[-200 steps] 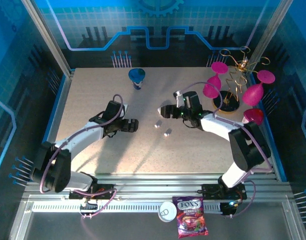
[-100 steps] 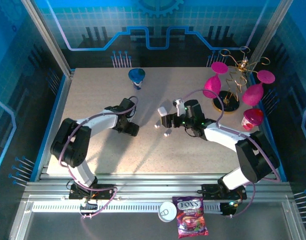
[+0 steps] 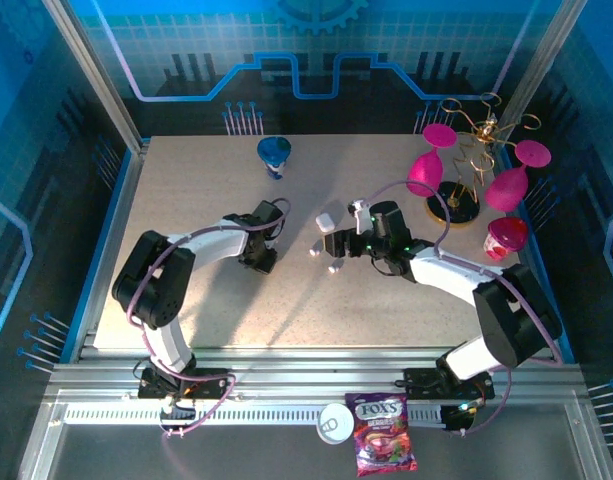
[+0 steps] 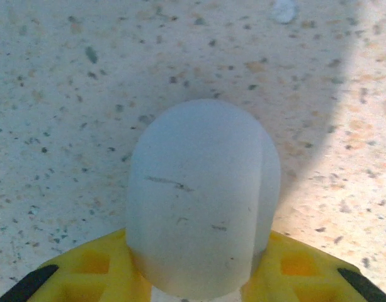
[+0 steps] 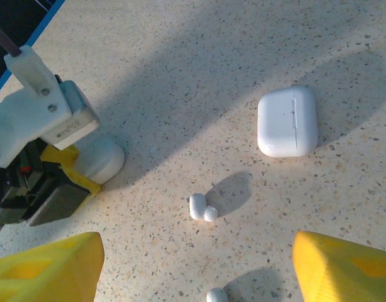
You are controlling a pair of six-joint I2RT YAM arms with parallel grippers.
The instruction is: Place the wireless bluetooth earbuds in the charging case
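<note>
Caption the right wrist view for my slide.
Open right fingers above two earbuds and a closed case; left fingers grip a second case.

In the top external view, looks down and forward from high above and behind the arm bases, across the whole table [image 3: 186,190] to the blue back wall [image 3: 166,40]; far off, everything small.

In the left wrist view, sits very close and steep, peering past the yellow fingers [image 4: 85,267] of the left gripper [image 4: 193,280] onto a rounded white case [image 4: 202,189] and speckled tabletop.

In the right wrist view, hangs somewhat higher, tilted down across the tabletop toward the left gripper, with the right gripper [image 5: 199,270] fingers at the lower corners.

Shares that rounded white case [image 5: 104,160] with the left wrist view. Shares the second white case [image 5: 287,121] and two earbuds [image 5: 201,207] with the top external view.
</note>
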